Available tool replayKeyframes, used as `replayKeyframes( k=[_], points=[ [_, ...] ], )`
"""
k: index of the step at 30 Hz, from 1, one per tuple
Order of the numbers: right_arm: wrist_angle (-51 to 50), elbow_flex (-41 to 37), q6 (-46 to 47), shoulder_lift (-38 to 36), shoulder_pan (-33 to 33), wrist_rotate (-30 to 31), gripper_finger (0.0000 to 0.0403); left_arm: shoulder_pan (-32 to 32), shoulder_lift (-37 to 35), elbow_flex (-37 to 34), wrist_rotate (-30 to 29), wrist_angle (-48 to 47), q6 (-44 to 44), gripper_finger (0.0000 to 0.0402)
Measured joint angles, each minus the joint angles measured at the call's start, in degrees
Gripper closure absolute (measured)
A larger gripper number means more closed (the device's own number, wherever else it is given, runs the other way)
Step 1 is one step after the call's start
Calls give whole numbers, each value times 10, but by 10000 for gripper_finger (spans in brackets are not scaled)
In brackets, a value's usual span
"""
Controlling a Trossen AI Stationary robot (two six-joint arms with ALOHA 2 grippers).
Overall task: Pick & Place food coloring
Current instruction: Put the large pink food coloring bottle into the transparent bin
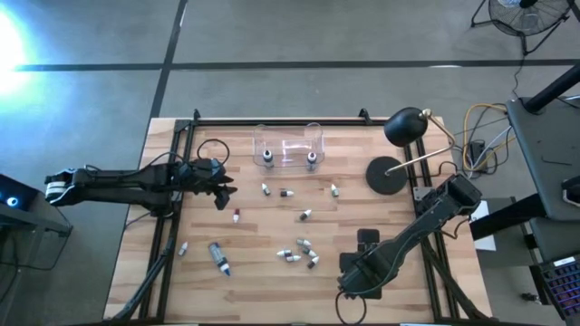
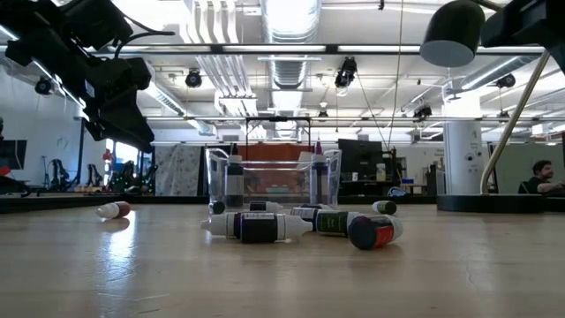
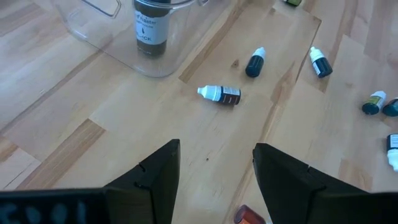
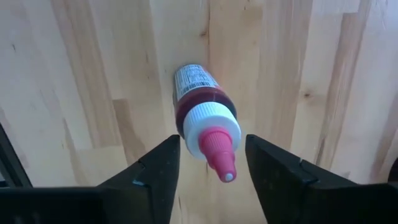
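1. My left gripper (image 3: 214, 171) hangs with its jaws part open beside the clear box (image 1: 288, 145), empty, with a red-capped bottle (image 1: 236, 215) just by it.
2. My right gripper (image 4: 211, 165) is spread around the pink-tipped bottle (image 4: 202, 115) near the table's front edge. I should centre on the cap, then close gently.

Small capped food coloring bottles (image 1: 300, 250) lie scattered across the table.

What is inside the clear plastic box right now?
Two upright bottles stand in the clear box: one at its left end, one at its right. Nothing else shows through its walls.
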Motion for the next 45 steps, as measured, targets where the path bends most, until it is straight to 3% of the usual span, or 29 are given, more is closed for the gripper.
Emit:
replayKeyframes(
  k=[5,21,45],
  points=[
    [1,4,2,0,0,0,237,0,0,0,0,3,-2,225],
    [6,5,3,0,-9,4,190,0,0,0,0,11,-5,225],
    [2,11,1,0,-28,3,298,0,0,0,0,10,-11,225]
  ],
)
